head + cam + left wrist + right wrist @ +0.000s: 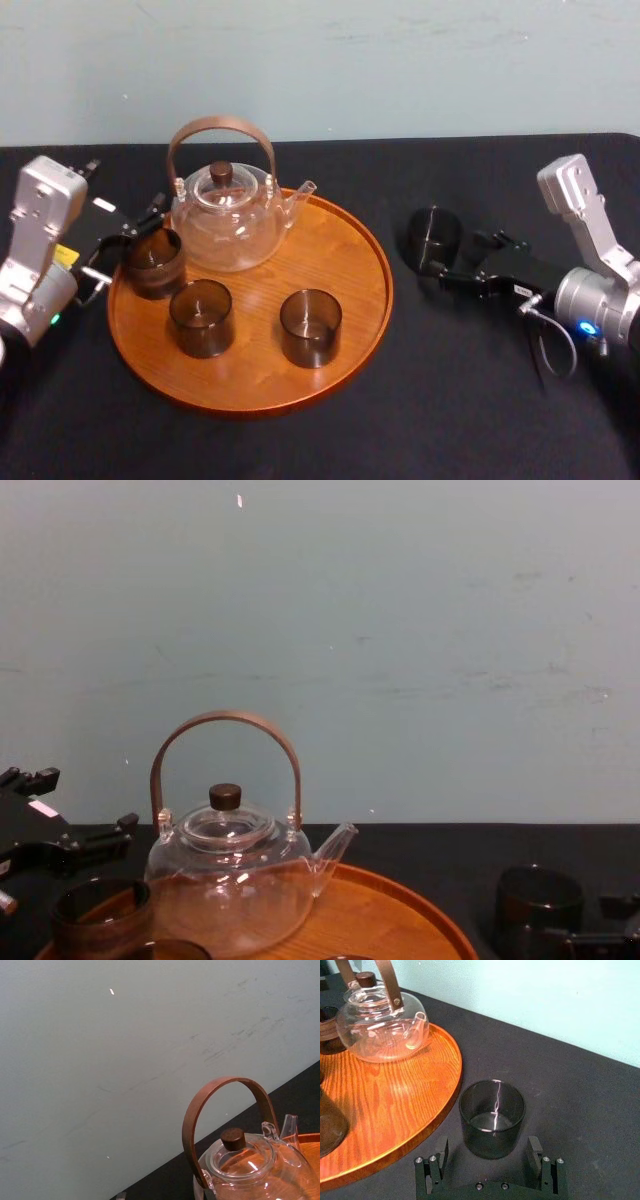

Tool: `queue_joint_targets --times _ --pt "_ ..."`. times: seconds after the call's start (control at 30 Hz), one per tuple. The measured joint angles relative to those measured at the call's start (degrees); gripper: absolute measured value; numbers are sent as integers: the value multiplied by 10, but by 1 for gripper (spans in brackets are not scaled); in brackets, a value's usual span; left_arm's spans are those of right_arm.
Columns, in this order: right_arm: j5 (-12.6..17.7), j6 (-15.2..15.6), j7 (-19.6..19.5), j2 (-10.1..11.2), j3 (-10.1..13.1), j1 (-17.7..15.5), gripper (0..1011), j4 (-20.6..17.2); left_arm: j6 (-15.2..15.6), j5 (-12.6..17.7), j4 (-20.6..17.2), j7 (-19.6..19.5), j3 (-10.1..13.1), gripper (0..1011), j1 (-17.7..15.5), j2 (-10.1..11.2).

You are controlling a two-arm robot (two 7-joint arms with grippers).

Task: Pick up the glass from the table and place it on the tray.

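Your right gripper (487, 1145) is spread wide, low on the tabletop (570, 1090). The glass (492, 1110) stands upright with its base just entering the gap and touches neither finger. In the head view that glass is off the tray (385, 1110), near its rim at 3 o'clock.

Judged from this, the grasp is not yet made. If you close now, the pads may catch only the near curve of the smooth wall and squeeze the glass away, or tip it toward the rim. Go deeper first.

Lift too little and the base could knock the raised rim. On the tray, the teapot (228, 222) sits toward 11 o'clock with its spout pointing to 2 o'clock. One glass (310, 326) stands near 5 o'clock and another (201, 317) near 7 o'clock. That leaves the bare wood around 3 o'clock as the safest landing.

Your left gripper (125, 245) is at the tray's 9 o'clock, beside a third glass (153, 262). Its fingers are wide apart.
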Motion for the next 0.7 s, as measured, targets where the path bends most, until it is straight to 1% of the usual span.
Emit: queue_joint_targets --times 0.33,0.7 --pt "-25 -1 -8 -28 -4 26 1002 31 0 0 0 0 0 1001 0 0" --pt "-47 -1 0 -49 -12 52 1002 64 0 0 0 0 0 1001 0 0"
